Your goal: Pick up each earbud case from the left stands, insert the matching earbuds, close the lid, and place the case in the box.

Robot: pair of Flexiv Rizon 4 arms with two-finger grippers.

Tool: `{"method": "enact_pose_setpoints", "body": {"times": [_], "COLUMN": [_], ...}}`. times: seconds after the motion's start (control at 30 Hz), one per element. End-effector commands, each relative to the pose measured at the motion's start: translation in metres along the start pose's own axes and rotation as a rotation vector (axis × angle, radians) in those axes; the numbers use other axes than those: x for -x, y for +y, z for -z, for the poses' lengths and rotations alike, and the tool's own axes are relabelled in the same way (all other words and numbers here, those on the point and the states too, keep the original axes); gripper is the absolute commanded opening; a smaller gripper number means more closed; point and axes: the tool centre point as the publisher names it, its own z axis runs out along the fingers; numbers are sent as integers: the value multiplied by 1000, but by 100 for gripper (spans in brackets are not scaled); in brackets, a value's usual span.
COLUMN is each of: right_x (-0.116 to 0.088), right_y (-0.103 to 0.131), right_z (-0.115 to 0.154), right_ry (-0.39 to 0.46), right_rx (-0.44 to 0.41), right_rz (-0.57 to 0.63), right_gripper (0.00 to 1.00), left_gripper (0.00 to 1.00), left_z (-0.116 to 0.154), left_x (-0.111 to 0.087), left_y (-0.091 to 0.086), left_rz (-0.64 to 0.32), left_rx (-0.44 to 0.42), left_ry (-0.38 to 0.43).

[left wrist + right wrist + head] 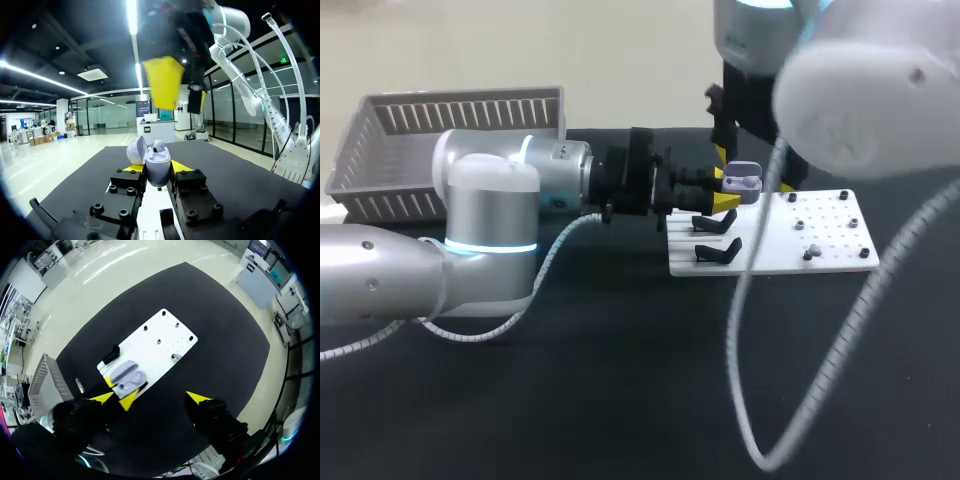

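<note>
**My left claw grips the opened earbud case; my right claw hangs above it, fingers spread and empty.**

The earbud case [157, 165], lid tipped back, is pinched from both sides by my left claw [157, 168]. It is held over the end of the white board [825, 240], near two black stands [717, 236]. My right claw [150, 398] is directly overhead. The grey slatted box [450, 130] sits well apart on the table [620, 400].
</note>
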Motion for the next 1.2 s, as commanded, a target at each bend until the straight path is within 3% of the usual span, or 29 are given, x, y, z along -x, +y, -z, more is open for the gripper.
{"method": "enact_pose_setpoints", "body": {"times": [0.03, 0.3, 0.4, 0.93, 1.1, 1.2], "right_x": [-9, -5, 1, 1, 12, 15], "right_y": [-40, -64, -69, -69, -76, -85], "right_z": [-5, -20, -25, -25, -51, -67], "right_ry": [-33, -32, 14, 14, 110, 117], "right_rx": [131, 92, 108, 108, 105, 103], "right_rz": [-5, -26, -49, -49, -1, 42], "right_gripper": [100, 100, 100, 100, 100, 100], "left_gripper": [0, 0, 0, 0, 0, 0], "left_z": [0, 0, 0, 0, 0, 0], "left_x": [-1, -1, -1, -1, -1, -1], "left_y": [-1, -1, -1, -1, -1, -1], "left_rz": [-2, -2, -2, -2, -2, -2], "left_rx": [6, 6, 6, 6, 6, 6], "left_ry": [-2, -2, -2, -2, -2, -2]}}
